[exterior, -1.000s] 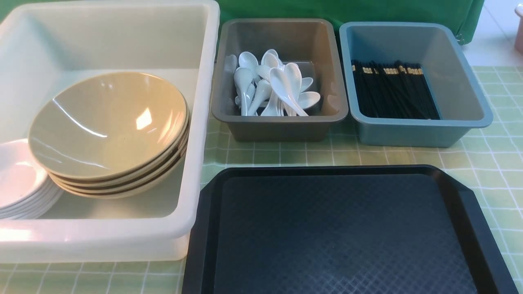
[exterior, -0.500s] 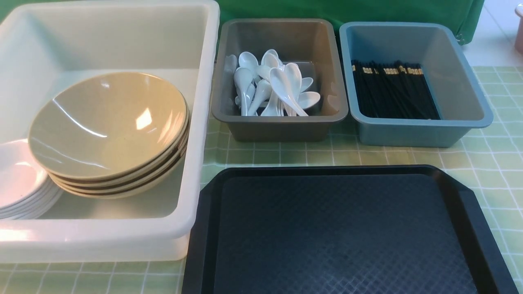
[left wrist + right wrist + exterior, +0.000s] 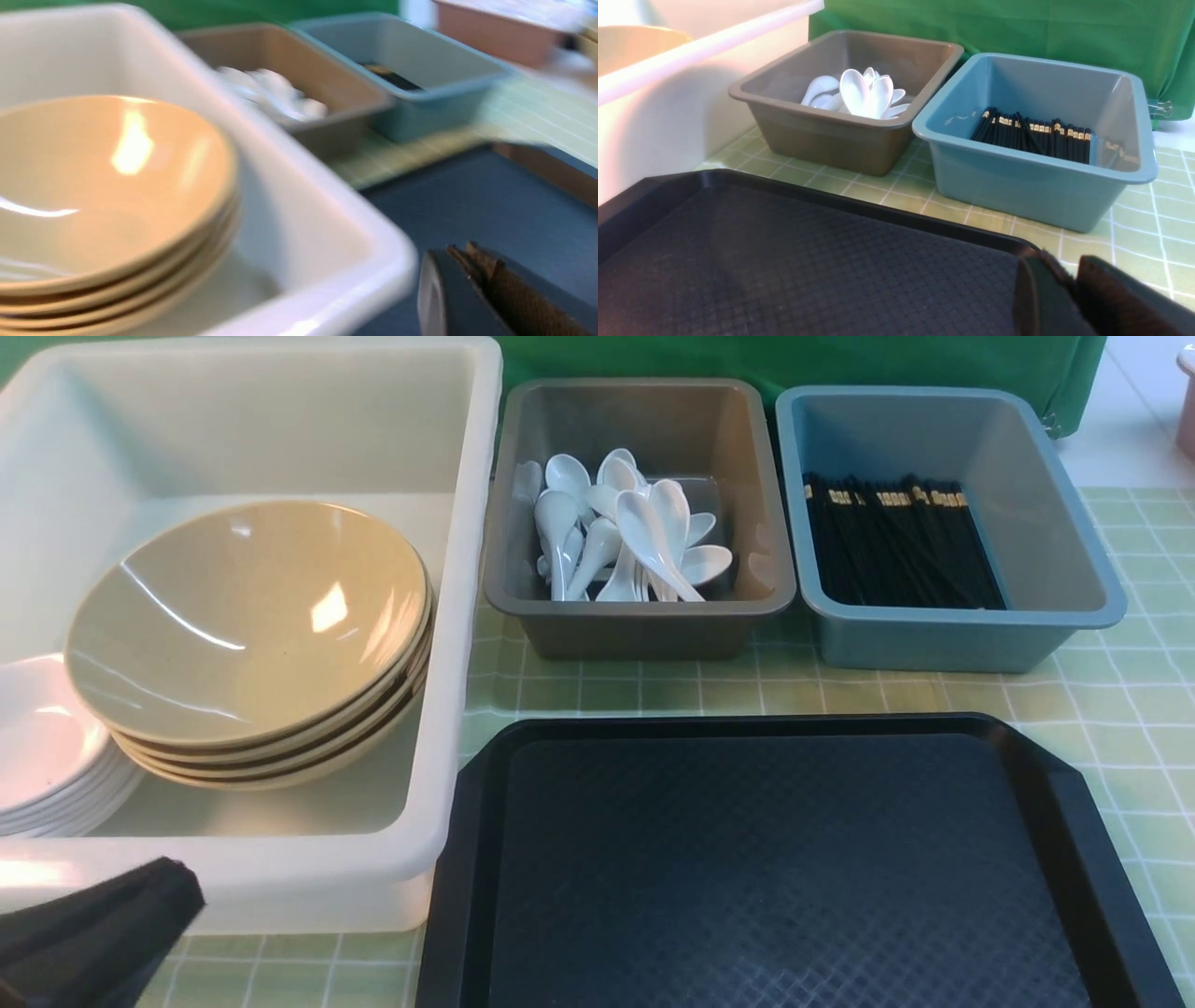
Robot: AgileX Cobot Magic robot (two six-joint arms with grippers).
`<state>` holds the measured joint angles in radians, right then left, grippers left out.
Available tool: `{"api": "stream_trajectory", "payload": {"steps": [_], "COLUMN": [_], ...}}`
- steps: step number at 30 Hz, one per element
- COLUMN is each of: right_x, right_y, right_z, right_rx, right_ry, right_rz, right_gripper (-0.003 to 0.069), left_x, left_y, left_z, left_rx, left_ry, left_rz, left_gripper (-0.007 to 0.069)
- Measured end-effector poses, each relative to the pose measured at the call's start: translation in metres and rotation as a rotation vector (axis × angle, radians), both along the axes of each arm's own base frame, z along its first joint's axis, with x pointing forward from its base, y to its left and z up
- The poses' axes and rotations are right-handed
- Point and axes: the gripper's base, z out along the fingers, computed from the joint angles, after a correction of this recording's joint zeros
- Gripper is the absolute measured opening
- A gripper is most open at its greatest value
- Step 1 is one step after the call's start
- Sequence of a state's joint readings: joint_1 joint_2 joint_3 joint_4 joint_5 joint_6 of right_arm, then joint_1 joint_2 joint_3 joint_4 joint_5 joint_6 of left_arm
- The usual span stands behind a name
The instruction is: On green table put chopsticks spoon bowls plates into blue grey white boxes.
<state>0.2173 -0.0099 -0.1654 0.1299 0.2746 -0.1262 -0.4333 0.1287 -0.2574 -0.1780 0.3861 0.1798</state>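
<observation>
Sorting looks finished — black tray bare; bowls and plates in white box beside it; left gripper fingers pressed together, right gripper fingers nearly closed, empty — retreat likely next

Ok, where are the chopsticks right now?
In the front view, the chopsticks lie bundled in the blue box at the far right, beside the grey box of spoons and beyond the black tray.

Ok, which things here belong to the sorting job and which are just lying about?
Job:
- bowls, plates in white box
- spoons in grey box
- chopsticks in blue box
- green table

Lying about:
- black tray
- pink tub
- green backdrop
</observation>
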Motion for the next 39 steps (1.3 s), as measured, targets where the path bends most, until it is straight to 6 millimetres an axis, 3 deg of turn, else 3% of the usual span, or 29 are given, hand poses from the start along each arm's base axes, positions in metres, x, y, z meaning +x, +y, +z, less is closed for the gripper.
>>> {"api": "stream_trajectory", "payload": {"steps": [7,12,39], "right_x": [0.000,0.000,0.000], "right_y": [0.000,0.000,0.000], "right_z": [0.000,0.000,-0.001], "right_rx": [0.000,0.001,0.001], "right_ry": [0.000,0.001,0.002], "right_rz": [0.000,0.000,0.000], "right_gripper": [0.0127,0.0131,0.0151], "left_x": [0.004,0.007,0.005], "left_y": [0.012,0.021,0.024], "left_z": [-0.050,-0.077,-0.083], "left_rx": [0.015,0.004,0.084], "left_ry": [-0.040,0.047,0.108], "left_rz": [0.196,0.390,0.415], "left_gripper": [-0.0001,-0.0001,-0.0001]}}
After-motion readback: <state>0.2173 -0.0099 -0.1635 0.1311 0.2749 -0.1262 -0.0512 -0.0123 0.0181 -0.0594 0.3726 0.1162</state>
